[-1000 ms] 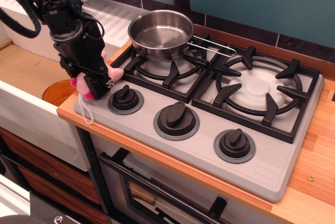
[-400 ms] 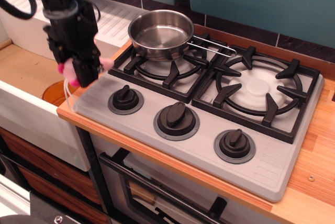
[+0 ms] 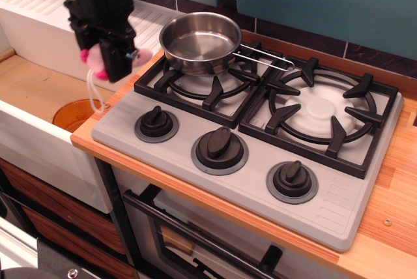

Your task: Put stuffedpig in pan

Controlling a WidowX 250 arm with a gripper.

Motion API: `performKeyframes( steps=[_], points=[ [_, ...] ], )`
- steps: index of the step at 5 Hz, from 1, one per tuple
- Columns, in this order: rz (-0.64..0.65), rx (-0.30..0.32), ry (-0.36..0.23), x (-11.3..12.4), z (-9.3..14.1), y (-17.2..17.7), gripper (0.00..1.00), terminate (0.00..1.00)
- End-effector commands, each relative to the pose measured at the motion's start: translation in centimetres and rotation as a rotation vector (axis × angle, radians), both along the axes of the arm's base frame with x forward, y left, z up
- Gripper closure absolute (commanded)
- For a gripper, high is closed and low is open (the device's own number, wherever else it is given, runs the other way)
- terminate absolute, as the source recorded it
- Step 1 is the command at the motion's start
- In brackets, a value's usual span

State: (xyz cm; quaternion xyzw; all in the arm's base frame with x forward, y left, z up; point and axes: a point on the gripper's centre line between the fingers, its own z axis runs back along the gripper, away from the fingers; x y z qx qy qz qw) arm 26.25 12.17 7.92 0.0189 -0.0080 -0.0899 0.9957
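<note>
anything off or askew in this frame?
Nothing damaged or spilled. The pan sits off-centre on the back-left burner grate, toward its rear edge. The stuffedpig is clamped in the gripper left of the pan, its white string dangling loose.

No readable text, labels, brands or numbers anywhere.
</note>
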Motion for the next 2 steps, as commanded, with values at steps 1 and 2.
performKeyframes(
  steps=[1,2],
  points=[
    [-0.051,-0.006,-0.058,4.9,3.0,-0.1,1.0,0.0],
    [-0.067,-0.021,-0.043,6.8,3.6,-0.4,1.0,0.0]
  ],
)
